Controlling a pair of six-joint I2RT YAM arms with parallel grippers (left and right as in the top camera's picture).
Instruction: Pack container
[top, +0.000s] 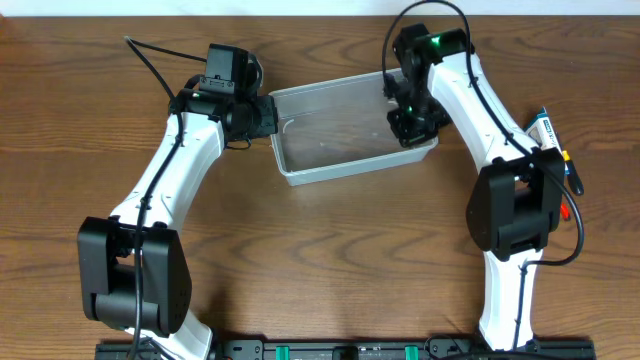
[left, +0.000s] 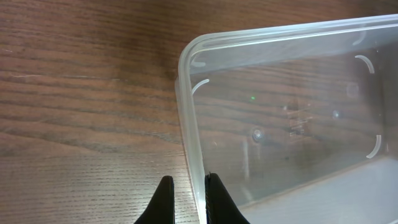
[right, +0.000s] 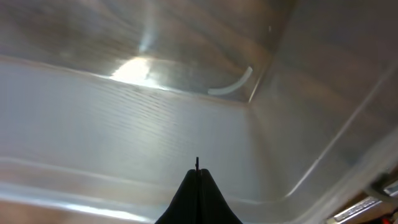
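Observation:
The clear plastic container (top: 340, 172) lies at the back middle of the table and holds no objects that I can see. My left gripper (top: 272, 118) is at its left short side. In the left wrist view the fingers (left: 186, 182) straddle the container's rim (left: 186, 93), one outside and one inside, closed on it. My right gripper (top: 408, 128) is inside the container's right end. In the right wrist view its fingertips (right: 198, 171) are pressed together near the container's wall (right: 155, 124), with a thin dark sliver sticking out between the tips.
Several pens and markers (top: 553, 140) lie on the wooden table to the right of the right arm. A labelled item shows through the container's corner in the right wrist view (right: 367, 205). The arm bases stand at the front edge.

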